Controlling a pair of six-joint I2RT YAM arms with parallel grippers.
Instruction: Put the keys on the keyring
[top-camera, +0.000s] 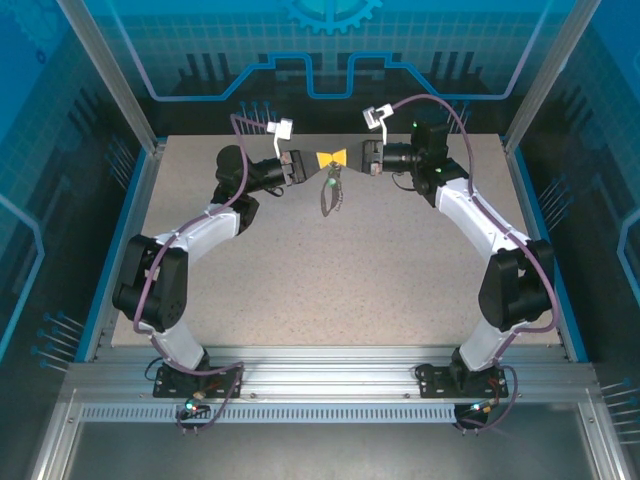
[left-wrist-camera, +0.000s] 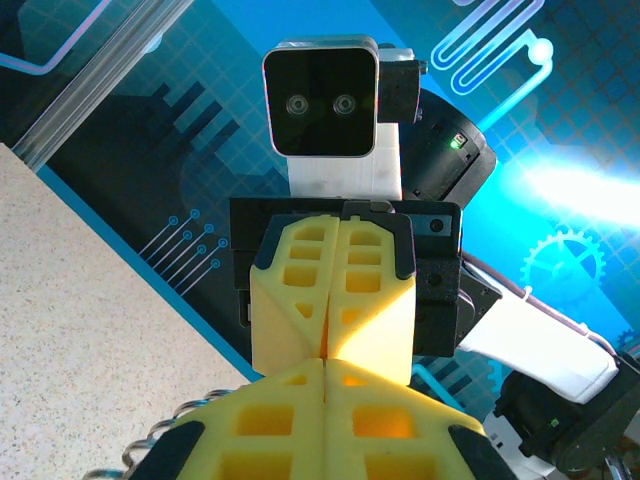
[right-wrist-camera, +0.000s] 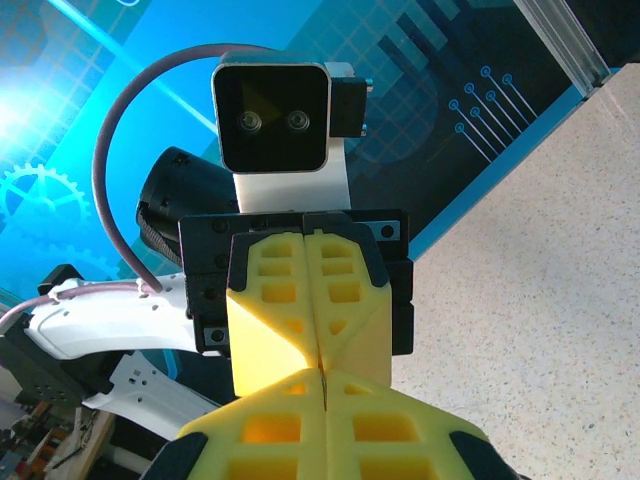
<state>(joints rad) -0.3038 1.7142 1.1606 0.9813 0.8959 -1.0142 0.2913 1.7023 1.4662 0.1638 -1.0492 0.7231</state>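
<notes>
Here, dark keyring (top-camera: 330, 193), elongated loop (silvery chain (left-wrist-camera: 168, 433))

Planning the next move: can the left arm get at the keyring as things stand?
Yes: the keyring is right beside the spot where the left pincer and right pincer meet tip to tip, nothing between. Both are shut, the left already on the keyring.

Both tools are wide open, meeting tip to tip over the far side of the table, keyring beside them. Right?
No, shut: the wrist views show the left tool and right tool with fingers pressed together. They do meet tip to tip, keyring beside them.
</notes>
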